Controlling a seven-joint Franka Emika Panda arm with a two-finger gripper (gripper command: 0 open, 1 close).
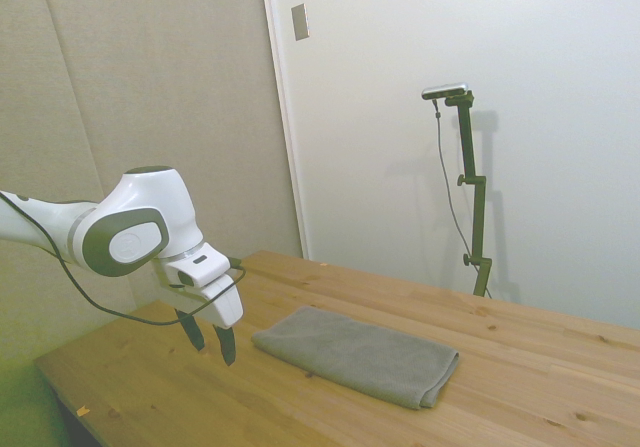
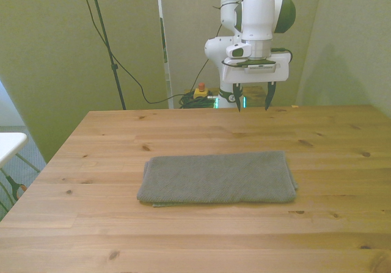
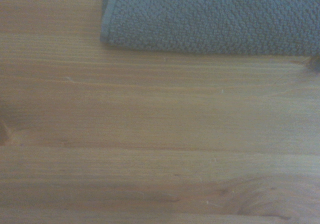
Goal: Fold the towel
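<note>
The towel point(image 2: 218, 177) is a plain grey-brown cloth lying flat in layers as a long rectangle in the middle of the wooden table point(image 2: 91, 236). From the side it shows as the same flat towel point(image 1: 357, 354). My gripper point(image 2: 252, 100) hangs open above the table's far edge, well apart from the towel, with nothing between its fingers. In the side view the gripper point(image 1: 209, 339) hovers above the wood, left of the towel. The wrist view catches one edge and a corner of the towel point(image 3: 210, 18) over bare wood.
Cables and a small red-and-yellow button box point(image 2: 200, 91) lie by the robot's base behind the table. A white surface's corner point(image 2: 9, 145) shows at the front view's left edge.
</note>
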